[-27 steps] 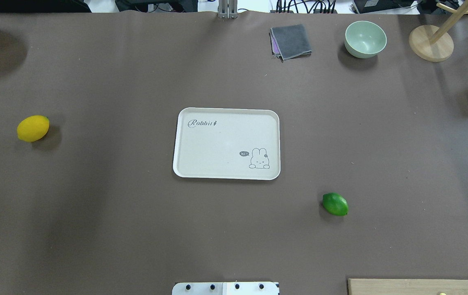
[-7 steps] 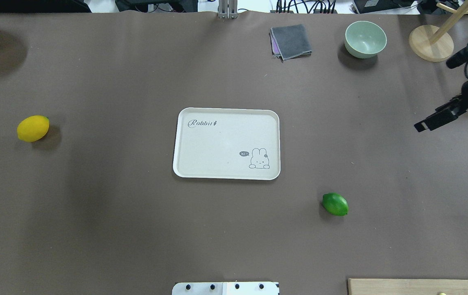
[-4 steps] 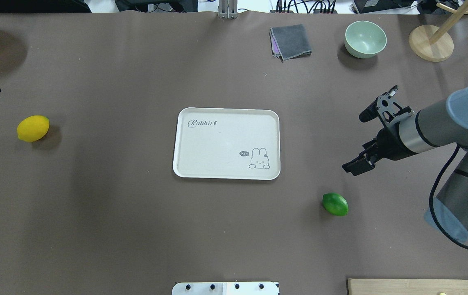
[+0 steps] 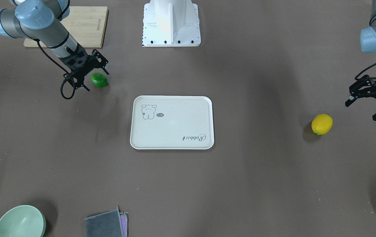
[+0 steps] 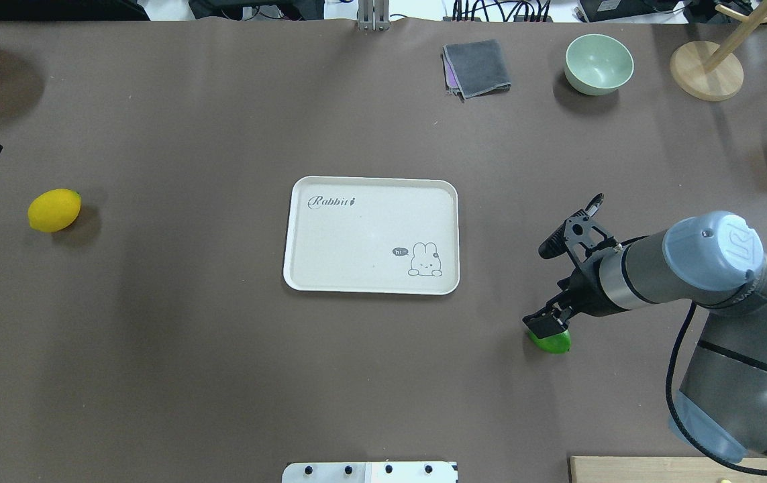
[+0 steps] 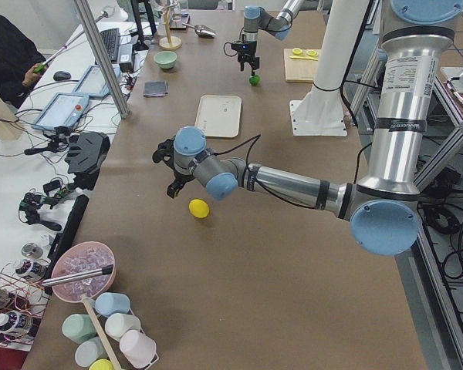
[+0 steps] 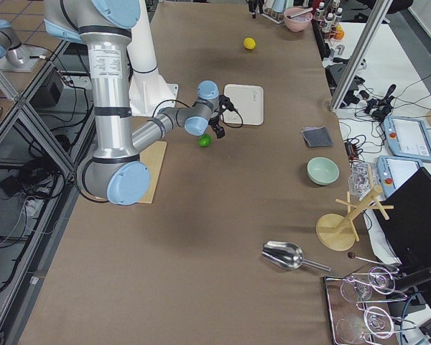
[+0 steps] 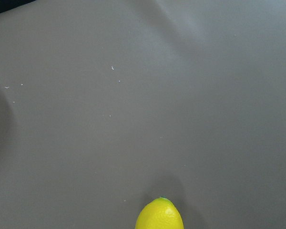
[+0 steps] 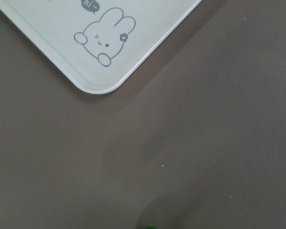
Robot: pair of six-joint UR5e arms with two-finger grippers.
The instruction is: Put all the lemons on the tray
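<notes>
Green lemon (image 5: 556, 342) lies on the table (image 5: 222, 376) beside the tray (image 5: 356, 235), where we see the right gripper (image 5: 541, 288) spread above it. Yellow lemon (image 5: 54, 210) lies well apart, near the left gripper (image 4: 362, 111), likewise spread.

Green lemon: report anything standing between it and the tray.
Nothing visible does. Only bare table lies between the green lemon and the nearest corner of the tray.
</notes>
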